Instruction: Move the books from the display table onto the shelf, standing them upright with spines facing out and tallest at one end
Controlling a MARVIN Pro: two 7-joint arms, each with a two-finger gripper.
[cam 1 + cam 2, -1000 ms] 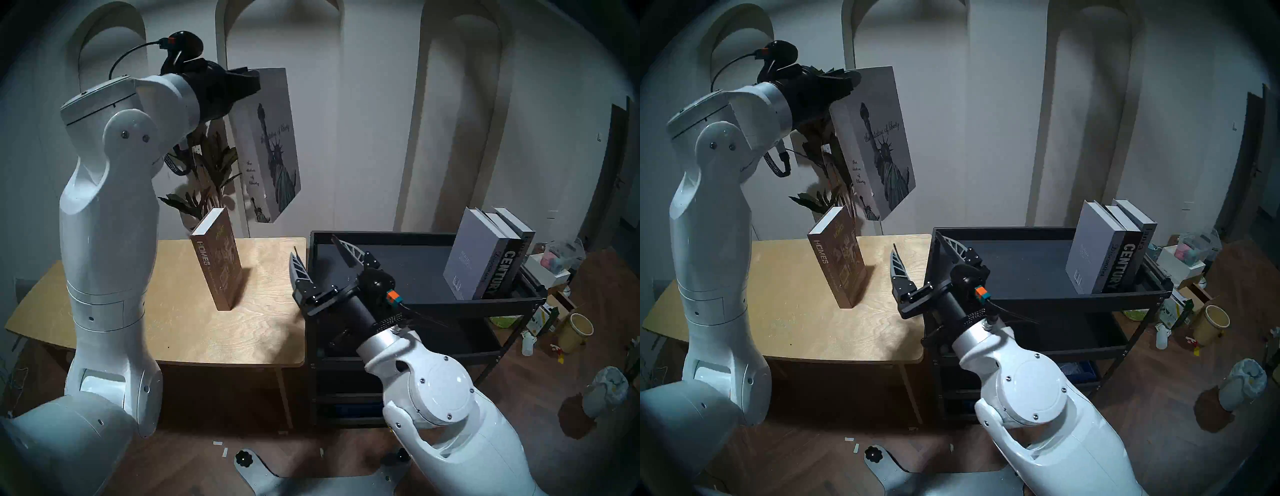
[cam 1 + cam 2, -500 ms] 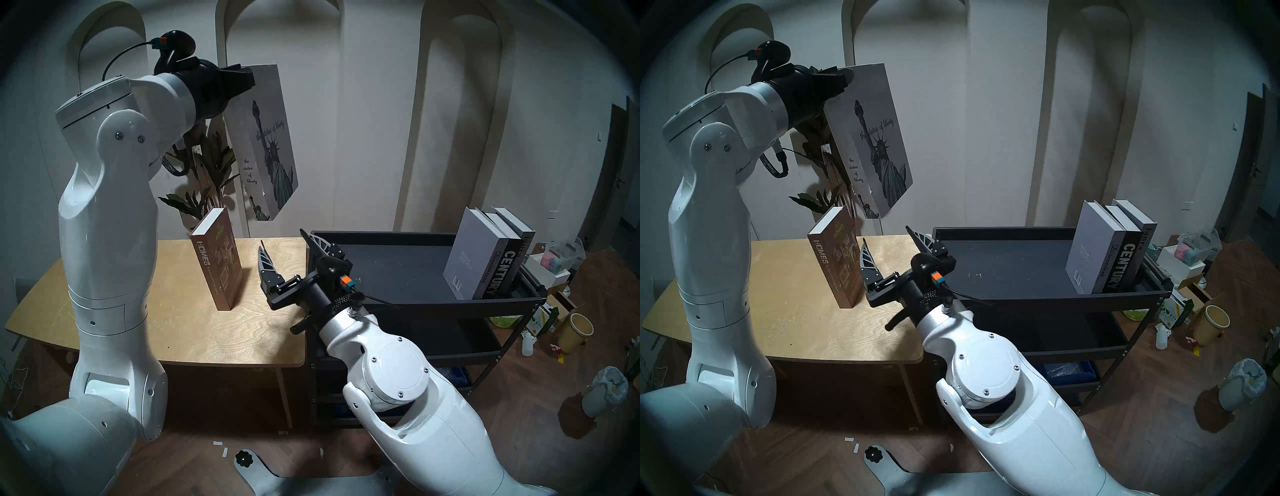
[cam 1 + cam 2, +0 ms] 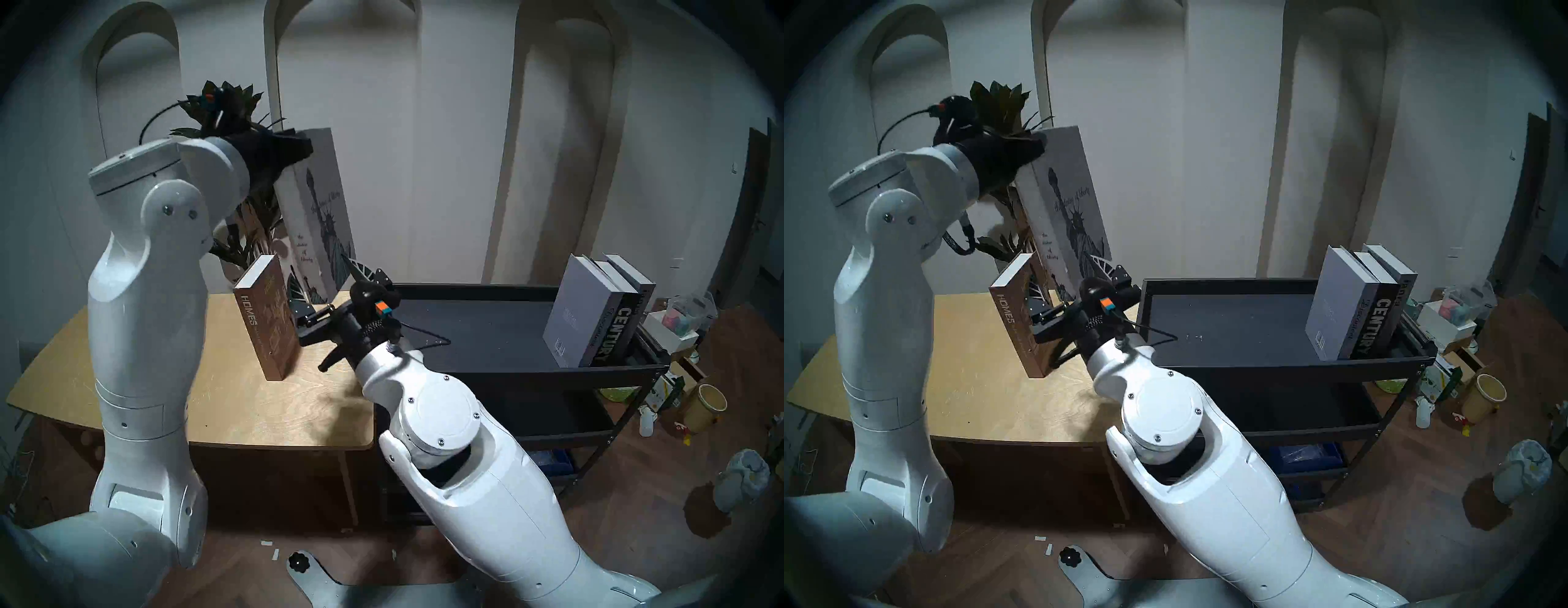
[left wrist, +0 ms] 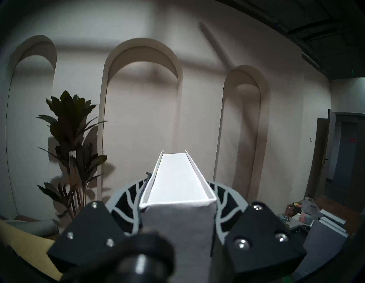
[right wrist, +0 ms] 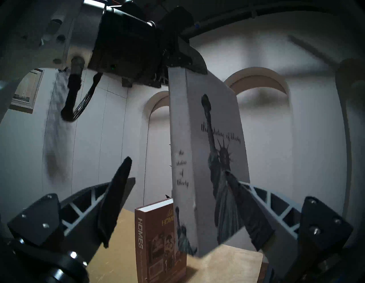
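A plywood surface (image 3: pixel 237 407) sits beside the black shelf (image 3: pixel 488 335), which holds three upright books (image 3: pixel 594 314). The left pincer (image 4: pixel 178 199) clamps the white Statue of Liberty book (image 3: pixel 322 212) in the air; the right pincer (image 5: pixel 179 195) gapes wide in front of its lower end, above the brown HOMES book (image 3: pixel 267 322).

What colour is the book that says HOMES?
The HOMES book is brown, with white page edges. It shows best in the head stereo left view.

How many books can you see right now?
5: the Statue of Liberty book held in the air by the left gripper, the HOMES book upright on the plywood table, three on the cart.
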